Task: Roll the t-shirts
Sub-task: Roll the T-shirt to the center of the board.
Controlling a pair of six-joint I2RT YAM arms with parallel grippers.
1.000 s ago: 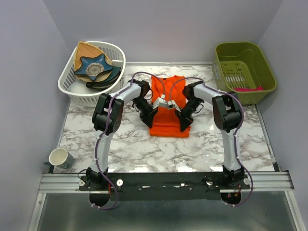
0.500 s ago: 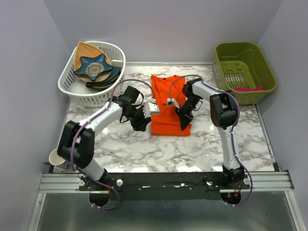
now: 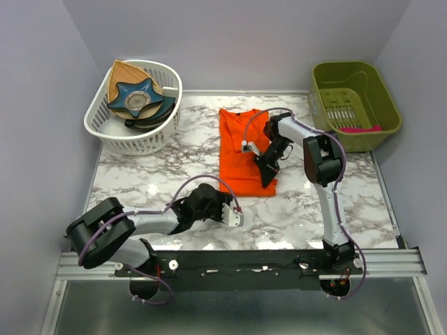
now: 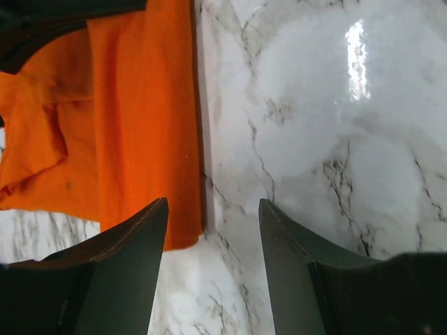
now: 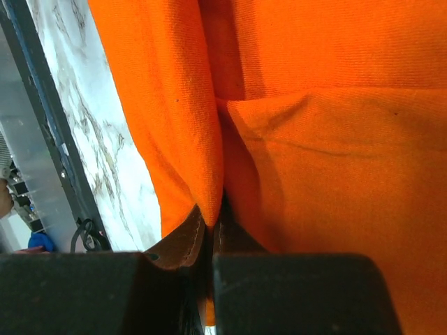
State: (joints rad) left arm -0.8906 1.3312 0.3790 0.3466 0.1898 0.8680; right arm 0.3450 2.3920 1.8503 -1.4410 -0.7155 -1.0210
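– Bright orange short-sleeved t-shirt of soft plain fabric point(image 3: 236, 150): where does it lie?
– Flat on the white, grey-veined marble tabletop point(image 3: 140, 178), a little toward 12 o'clock from the middle. It is folded into a long narrow strip, with the neck end at 12 o'clock and the hem at 6 o'clock.
– And the right fingers point(image 5: 180, 246)?
– Closed on the t-shirt. The wrist view shows them pinching a raised fold of the orange fabric, with cloth on both sides. From above, that arm reaches over the strip's 3 o'clock edge, near the hem.
– The left fingers point(image 4: 122, 279)?
– Spread apart, gripping nothing. They are over bare marble at 6 o'clock of the t-shirt. Their own view shows the hem corner just past the tip of one finger.
– What else stands there?
– A white slotted plastic basket point(image 3: 133, 143) at 10 o'clock holds a blue star-shaped dish point(image 3: 136, 98) and a tan woven wedge-shaped piece point(image 3: 126, 72). An olive-green plastic bin point(image 3: 387, 129) sits at 2 o'clock, well apart from the t-shirt.
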